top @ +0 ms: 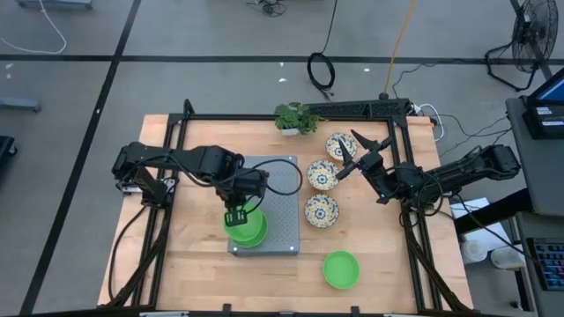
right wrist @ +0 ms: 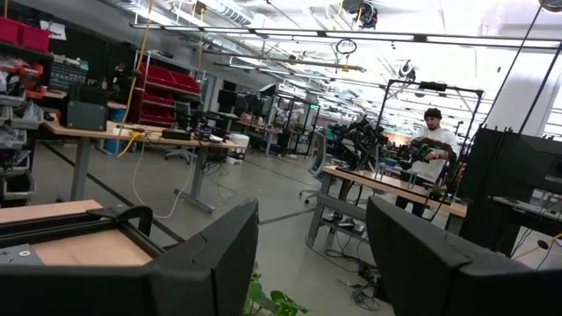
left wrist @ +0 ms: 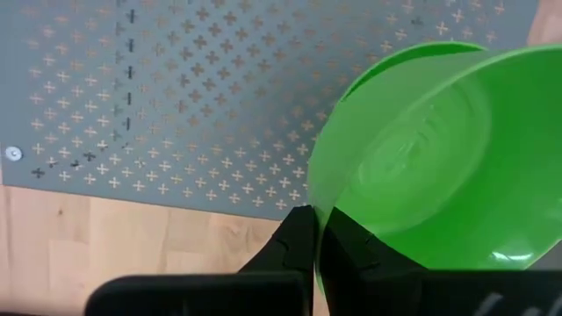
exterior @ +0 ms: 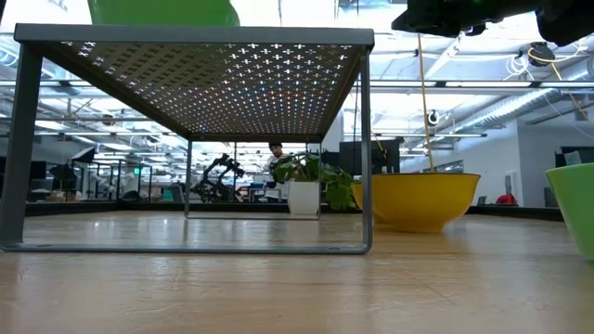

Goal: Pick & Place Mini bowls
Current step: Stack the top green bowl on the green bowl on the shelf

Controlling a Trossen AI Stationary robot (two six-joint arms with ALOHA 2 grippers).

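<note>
My left gripper (top: 234,216) (left wrist: 318,224) is shut on a bright green mini bowl (top: 248,229) (left wrist: 439,167) over the near left part of the grey perforated tray (top: 280,216). A second green rim (left wrist: 395,57) shows just behind the held bowl. A third green bowl (top: 341,269) sits on the wood near the table's near edge. Three cream floral bowls (top: 341,145), (top: 322,174), (top: 321,210) stand in a row right of the tray. My right gripper (top: 349,155) (right wrist: 312,228) is open, hovering above the two farther floral bowls. My left gripper pinches the green bowl's rim (left wrist: 318,197), one finger (left wrist: 294,246) outside the wall and the other finger (left wrist: 360,250) inside the hollow. The fingers come from above, pointing down. The bowl is tilted in the hold; whether it rests on the bowl beneath, I cannot tell.
A small leafy plant in a white pot (top: 294,117) stands at the far edge. A black frame (top: 388,110) borders the table's far and right sides. Bare wood lies along the near edge, left of the lone green bowl. A person (right wrist: 430,132) works at a distant bench.
</note>
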